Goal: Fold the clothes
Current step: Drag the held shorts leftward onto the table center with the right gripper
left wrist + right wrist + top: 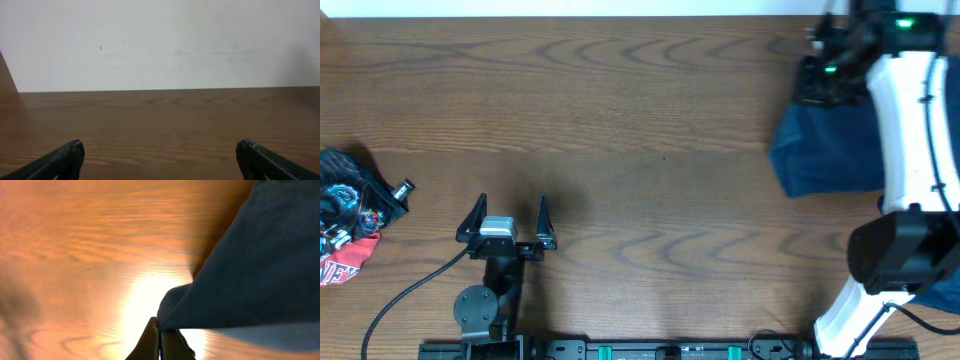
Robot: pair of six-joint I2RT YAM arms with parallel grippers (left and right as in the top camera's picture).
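**Garment**: navy, bunched at the table's far right corner, partly hidden under the right arm. It is not laid flat and no fold shows yet.

**Right claw**: closed. In the wrist view it appears to pinch a thin edge of the garment at the very fingertips.

**Left claw**: wide open and empty, by the table's near edge, left of centre, well apart from the garment.

**Pile**: mixed coloured items at the table's left edge, clear of both claws.

**Risks, as judged:**
- The hold is shallow, so a quick pull could slip the hem free.
- A single-point grip lets the rest bunch. Dragging it toward the table's centre may roll or crease it rather than spread it.
- Cloth lying close to the table's right edge could slide off.
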